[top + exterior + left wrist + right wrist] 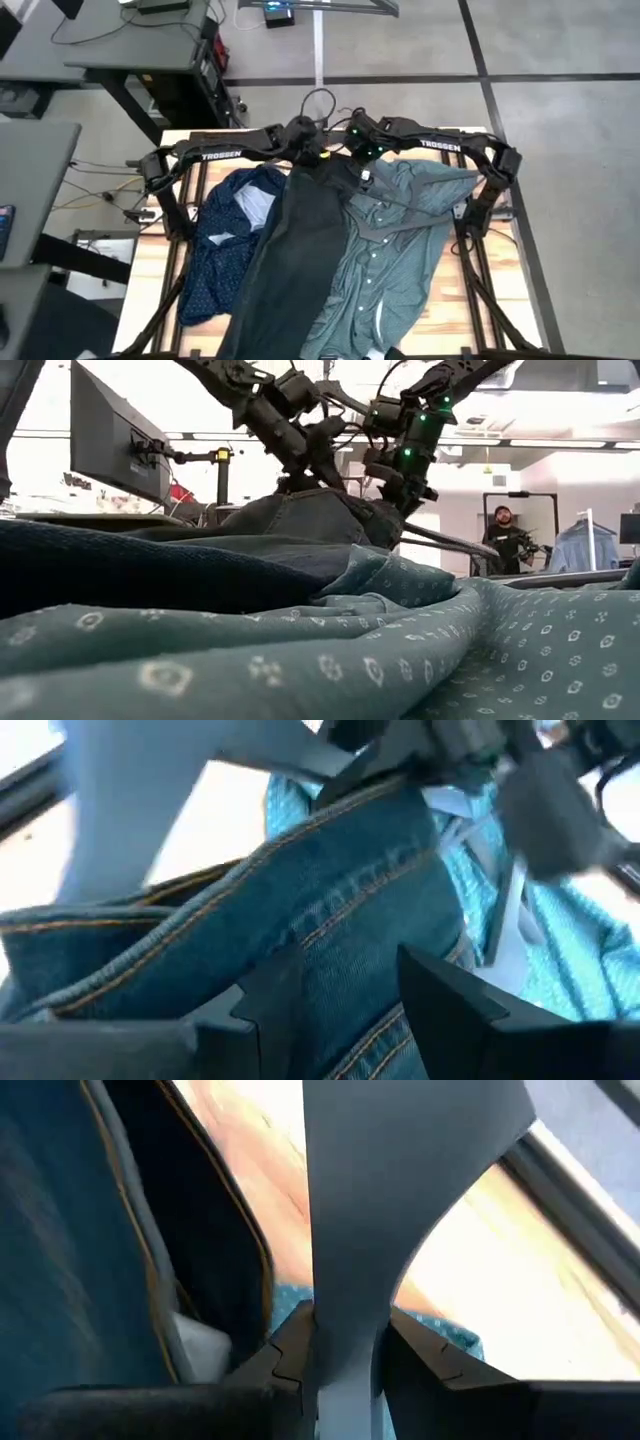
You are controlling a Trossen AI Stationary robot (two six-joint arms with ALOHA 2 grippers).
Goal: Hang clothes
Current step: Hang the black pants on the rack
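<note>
The dark jeans (295, 250) lie down the middle of the table, with their waist end (300, 510) raised at the far side. Left of them lies the navy dotted shirt (225, 240), and to their right the teal-green shirt (400, 240), both flat on the table. My left gripper (305, 152) is shut on the jeans' waist. Beside it my right gripper (362, 158) is shut on a grey hanger (400, 1170). My left gripper pinches the jeans' stitched waist end (350, 950) between its two fingers (265, 1005), which come from above. The waist is bunched and lifted off the table, while the legs trail down on the tabletop toward the near edge. My right gripper pinches a flat arm of the hanger (345, 1335) between its two fingers (290, 1350), which lie across it. The hanger is held off the table, close beside the jeans' waistband (150, 1230).
A dark strip (410, 222) lies across the teal-green shirt. In the low view the teal-green shirt's folds (400, 650) fill the foreground. Desks and a monitor (110, 430) stand left of the table. A person (505, 530) stands in the room behind.
</note>
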